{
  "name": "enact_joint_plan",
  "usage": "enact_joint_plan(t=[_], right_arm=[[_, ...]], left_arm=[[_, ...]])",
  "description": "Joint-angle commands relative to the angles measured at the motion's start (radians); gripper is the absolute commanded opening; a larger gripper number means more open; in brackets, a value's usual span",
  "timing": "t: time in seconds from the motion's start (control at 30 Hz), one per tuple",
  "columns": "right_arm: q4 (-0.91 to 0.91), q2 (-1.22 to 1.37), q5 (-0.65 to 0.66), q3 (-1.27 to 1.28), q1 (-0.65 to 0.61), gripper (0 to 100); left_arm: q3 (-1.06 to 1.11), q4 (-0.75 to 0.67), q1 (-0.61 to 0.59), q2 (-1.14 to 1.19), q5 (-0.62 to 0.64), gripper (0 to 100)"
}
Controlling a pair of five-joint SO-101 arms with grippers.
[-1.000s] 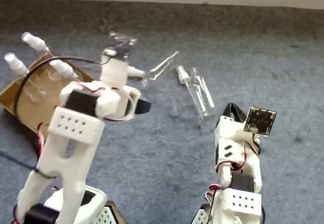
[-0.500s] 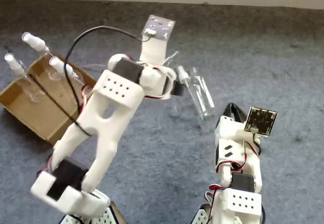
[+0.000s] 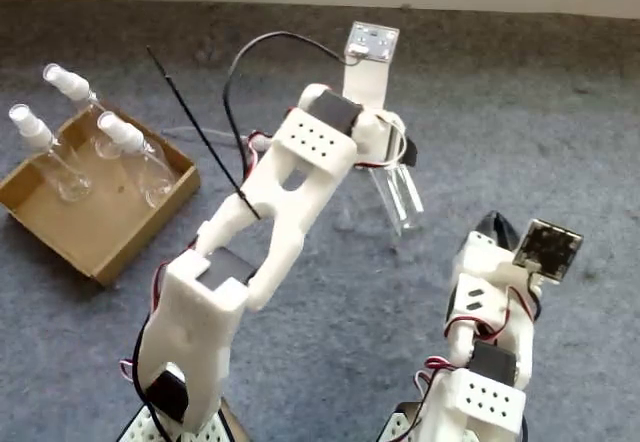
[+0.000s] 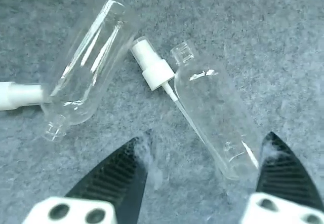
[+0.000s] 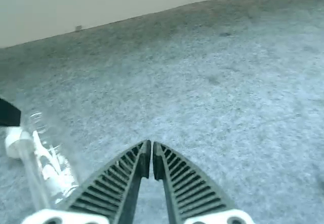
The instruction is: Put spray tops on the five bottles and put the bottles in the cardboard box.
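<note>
Two clear uncapped bottles lie on the grey carpet, one [image 4: 86, 72] beside the other [image 4: 215, 112], with a white spray top [image 4: 154, 72] and its tube between them. A second spray top [image 4: 17, 95] lies by the first bottle's neck. My left gripper [image 4: 202, 171] hangs open just above them, one finger on each side of the second bottle's base. From the high view the left arm covers most of the pair [image 3: 402, 197]. My right gripper [image 5: 151, 158] is shut and empty, low over the carpet near a bottle [image 5: 43, 171]. Three capped bottles [image 3: 145, 162] stand in the cardboard box [image 3: 140, 232].
The cardboard box sits at the far left of the carpet. The right arm [image 3: 490, 302] stands at the front right, its gripper [image 3: 495, 230] short of the loose bottles. A black cable [image 3: 200, 132] loops over the left arm. A pale wall borders the far edge.
My left arm has swung from beside the box to the right and stretched out over the two loose bottles. The right arm has shifted slightly to the right.
</note>
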Motion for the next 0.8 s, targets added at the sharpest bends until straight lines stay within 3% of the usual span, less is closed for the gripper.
enact_joint_plan(t=[0.0, 0.43, 0.77], right_arm=[[-0.025, -0.012, -0.003, 0.099, 0.099, 0.5], [-0.001, -0.01, -0.003, 0.131, 0.125, 0.5], [0.001, -0.01, -0.003, 0.131, 0.124, 0.5]], left_arm=[[-0.166, 0.041, 0.025, 0.101, 0.052, 29], [-0.519, 0.04, 0.025, 0.44, 0.345, 29], [-0.799, 0.048, 0.039, 0.676, 0.359, 29]])
